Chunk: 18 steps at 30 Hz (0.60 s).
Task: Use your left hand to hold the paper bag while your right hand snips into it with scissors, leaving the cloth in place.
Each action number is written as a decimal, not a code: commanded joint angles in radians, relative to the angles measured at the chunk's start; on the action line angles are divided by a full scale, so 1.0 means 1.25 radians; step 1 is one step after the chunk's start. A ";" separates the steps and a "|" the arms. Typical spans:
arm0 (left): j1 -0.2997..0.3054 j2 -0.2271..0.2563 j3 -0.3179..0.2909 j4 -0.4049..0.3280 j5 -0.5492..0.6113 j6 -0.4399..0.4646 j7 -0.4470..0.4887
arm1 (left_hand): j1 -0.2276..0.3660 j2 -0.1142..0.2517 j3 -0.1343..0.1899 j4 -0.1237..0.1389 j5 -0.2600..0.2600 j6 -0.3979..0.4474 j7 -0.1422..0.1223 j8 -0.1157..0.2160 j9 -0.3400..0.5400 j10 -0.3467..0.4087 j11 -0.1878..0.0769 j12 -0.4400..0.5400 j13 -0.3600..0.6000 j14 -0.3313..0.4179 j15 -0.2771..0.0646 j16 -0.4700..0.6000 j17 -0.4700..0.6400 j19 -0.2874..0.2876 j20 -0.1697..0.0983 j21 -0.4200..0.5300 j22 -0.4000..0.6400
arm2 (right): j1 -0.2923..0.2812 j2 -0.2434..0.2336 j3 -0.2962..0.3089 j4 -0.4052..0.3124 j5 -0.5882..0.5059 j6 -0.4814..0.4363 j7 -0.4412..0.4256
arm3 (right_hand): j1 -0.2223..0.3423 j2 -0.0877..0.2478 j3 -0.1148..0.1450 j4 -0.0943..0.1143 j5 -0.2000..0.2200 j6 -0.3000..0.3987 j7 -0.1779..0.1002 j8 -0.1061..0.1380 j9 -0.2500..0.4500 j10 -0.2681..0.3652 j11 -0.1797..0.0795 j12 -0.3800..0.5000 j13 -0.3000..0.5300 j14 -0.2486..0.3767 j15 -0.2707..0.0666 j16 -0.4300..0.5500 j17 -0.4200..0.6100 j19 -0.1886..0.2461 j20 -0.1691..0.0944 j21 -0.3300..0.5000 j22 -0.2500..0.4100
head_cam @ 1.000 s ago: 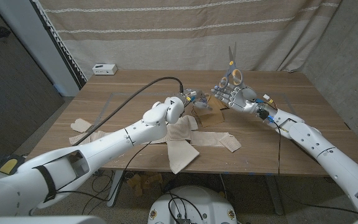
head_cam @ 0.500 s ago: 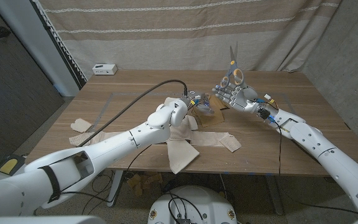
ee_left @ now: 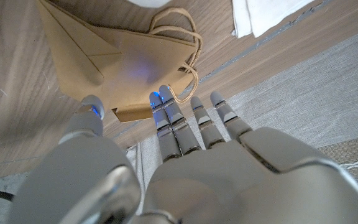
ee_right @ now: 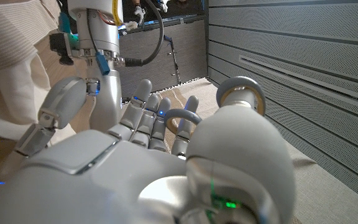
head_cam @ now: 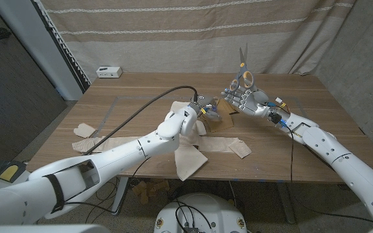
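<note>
Two hands bracket the paper bag (head_cam: 220, 120), which lies flat on the wooden table (head_cam: 135, 97) near its middle, beside the pale cloth (head_cam: 190, 155). The left hand (head_cam: 207, 107) has its fingers spread and extended just over the bag's near edge; in the left wrist view the fingertips (ee_left: 164, 106) reach the bag's folded rim beside the twine handles (ee_left: 180, 34), though whether they press on the paper cannot be told. The right hand (head_cam: 243, 97) is raised above the table just beyond the bag's right side, gripping the scissors (head_cam: 243, 66) by their loops, blades pointing upward and away from the bag. The governing relation: the bag lies below and toward the left of the right hand, so the blades must likely tip downward and inward before any cut, while the left hand, the nearer of the two, need only settle onto the paper
</note>
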 commanded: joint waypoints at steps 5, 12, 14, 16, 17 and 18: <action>0.007 -0.004 -0.002 0.004 0.053 -0.022 -0.034 | -0.003 -0.002 -0.005 -0.001 0.006 0.021 -0.002 0.007 0.002 0.016 -0.004 0.005 0.003 0.010 -0.102 0.005 0.002 0.008 0.002 -0.003 0.002 | -0.004 -0.004 0.002 -0.008 -0.003 0.003 -0.013 | -0.004 0.001 -0.001 0.006 -0.001 -0.044 0.051 -0.001 0.002 0.002 0.002 0.004 0.003 0.000 0.000 0.004 0.000 0.006 0.005 -0.002 0.002; 0.011 -0.002 -0.010 0.002 0.049 -0.043 -0.040 | -0.002 -0.001 -0.007 -0.001 0.006 0.032 -0.007 0.010 0.002 0.023 -0.005 0.008 0.005 0.013 -0.103 0.006 0.002 0.008 0.002 -0.004 0.002 | -0.010 -0.006 0.004 -0.014 -0.002 0.005 -0.017 | -0.005 0.000 -0.002 0.006 -0.001 -0.043 0.050 -0.001 0.003 0.002 0.001 0.003 0.004 -0.001 0.002 0.004 0.000 0.006 0.005 -0.003 0.002; 0.012 -0.002 -0.013 0.001 0.047 -0.047 -0.041 | -0.002 -0.001 -0.008 -0.001 0.007 0.036 -0.008 0.012 0.002 0.033 -0.004 0.012 0.005 0.014 -0.104 0.007 0.002 0.008 0.002 -0.005 0.002 | -0.011 -0.006 0.005 -0.015 0.000 0.005 -0.017 | -0.006 0.000 -0.002 0.006 -0.001 -0.044 0.050 -0.001 0.003 0.001 -0.001 0.003 0.004 -0.002 0.002 0.004 0.000 0.005 0.005 -0.004 0.002; 0.014 -0.002 -0.015 0.000 0.046 -0.050 -0.042 | -0.002 -0.001 -0.010 0.000 0.007 0.048 -0.005 0.015 0.002 0.039 -0.004 0.014 0.007 0.017 -0.105 0.008 0.003 0.009 0.002 -0.007 0.002 | -0.012 -0.007 0.005 -0.017 -0.001 0.006 -0.019 | -0.006 0.001 -0.002 0.006 -0.001 -0.044 0.051 0.000 0.003 0.002 0.002 0.003 0.004 -0.001 0.003 0.005 0.000 0.007 0.006 -0.003 0.002; 0.015 -0.002 -0.015 -0.001 0.049 -0.050 -0.042 | -0.003 -0.001 -0.011 0.000 0.007 0.049 -0.006 0.015 0.002 0.041 -0.005 0.015 0.007 0.020 -0.107 0.009 0.003 0.009 0.002 -0.007 0.002 | -0.012 -0.007 0.005 -0.016 0.000 0.005 -0.018 | -0.006 0.001 -0.002 0.006 -0.001 -0.044 0.051 0.000 0.003 0.001 0.003 0.003 0.004 -0.001 0.003 0.005 0.000 0.006 0.006 -0.004 0.002; 0.015 -0.001 -0.014 -0.002 0.054 -0.051 -0.041 | -0.003 -0.001 -0.012 0.000 0.007 0.056 -0.004 0.017 0.002 0.050 -0.004 0.018 0.008 0.024 -0.110 0.010 0.003 0.010 0.001 -0.007 0.002 | -0.012 -0.008 0.005 -0.017 -0.001 0.006 -0.019 | -0.007 0.001 -0.002 0.006 -0.001 -0.044 0.051 0.000 0.003 0.001 0.003 0.003 0.004 -0.001 0.002 0.005 -0.001 0.006 0.006 -0.004 0.002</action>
